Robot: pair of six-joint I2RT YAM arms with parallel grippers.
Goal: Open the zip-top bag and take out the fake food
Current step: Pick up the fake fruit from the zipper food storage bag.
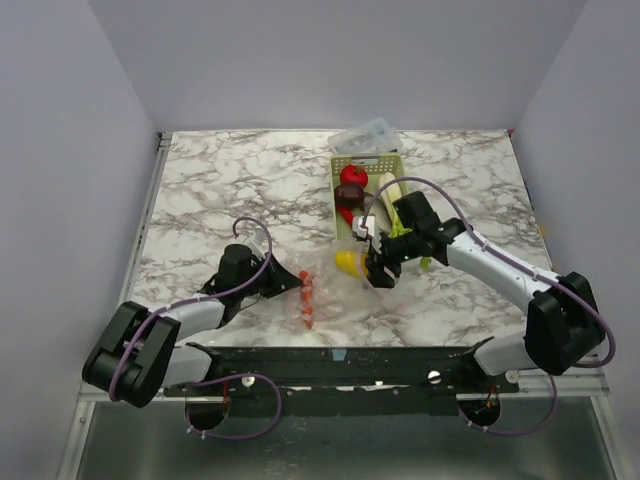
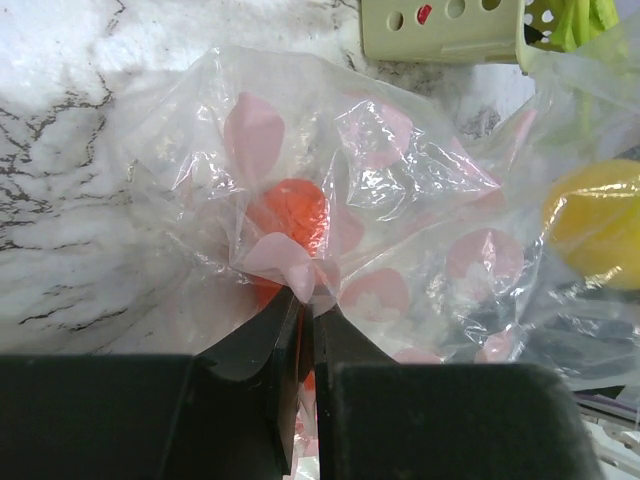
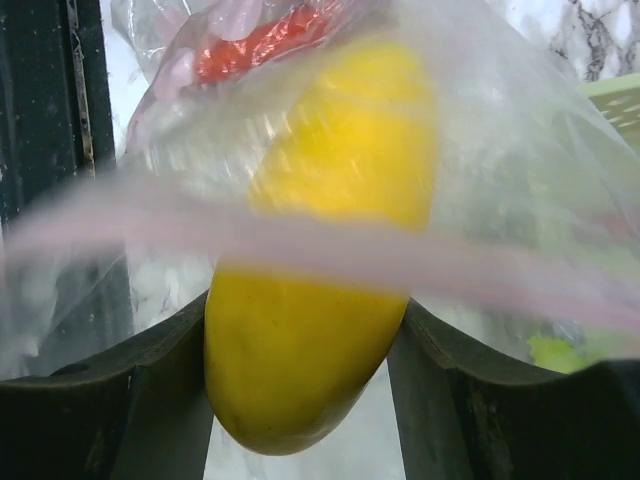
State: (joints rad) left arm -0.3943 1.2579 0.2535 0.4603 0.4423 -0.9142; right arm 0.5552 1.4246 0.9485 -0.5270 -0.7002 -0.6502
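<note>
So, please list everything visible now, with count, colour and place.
zip-top bag: 1, clear with pink patches, on table between the arms
lemon: 1, yellow, at bag's mouth
orange-red piece: 1, inside bag
basket: 1, pale green, beyond bag
red fruit: 1, red, in basket
beet: 1, dark purple, in basket
leek: 1, pale, in basket
clear box: 1, behind basket
table: 1, marbled
left gripper: 1, black, shut on bag
right gripper: 1, black, shut on lemon
</note>
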